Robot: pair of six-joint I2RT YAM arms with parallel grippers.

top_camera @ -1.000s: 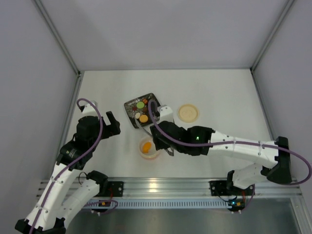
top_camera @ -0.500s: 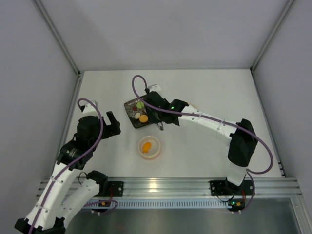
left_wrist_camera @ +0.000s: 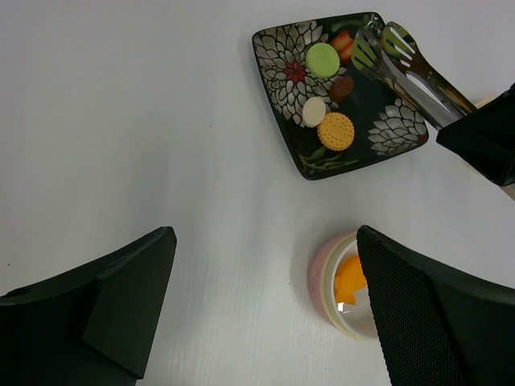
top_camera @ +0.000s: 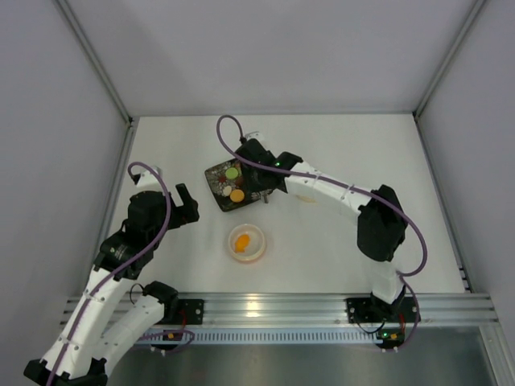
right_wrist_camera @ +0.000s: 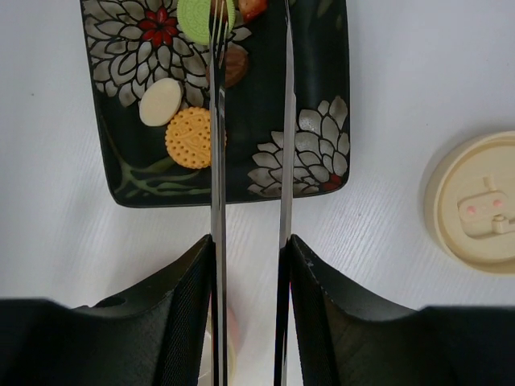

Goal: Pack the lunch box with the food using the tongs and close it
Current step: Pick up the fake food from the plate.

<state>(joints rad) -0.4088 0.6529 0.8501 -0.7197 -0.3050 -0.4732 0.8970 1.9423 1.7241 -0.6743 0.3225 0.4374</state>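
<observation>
Half-closed on the tongs (right_wrist_camera: pixel 217 161), the right tool (right_wrist_camera: pixel 251 249) holds their tips apart over the plate (right_wrist_camera: pixel 314 96), beside the green piece of food (right_wrist_camera: pixel 195 14), likely lining up a pinch. Meanwhile the left tool (left_wrist_camera: pixel 265 281) gapes empty. The lunch box (left_wrist_camera: pixel 320 277) sits nearer on the tabletop (top_camera: pixel 338 241), an orange piece (left_wrist_camera: pixel 350 277) inside.

My left pincer (left_wrist_camera: pixel 265 241) hangs wide open, the arm bent. My right arm reaches forward, my right pincer (right_wrist_camera: pixel 249 245) clamping the tongs (right_wrist_camera: pixel 216 121).

Tongs (left_wrist_camera: pixel 414 76) over floral plate (left_wrist_camera: pixel 366 108); orange piece (left_wrist_camera: pixel 350 277) in lunch box (left_wrist_camera: pixel 316 277).
</observation>
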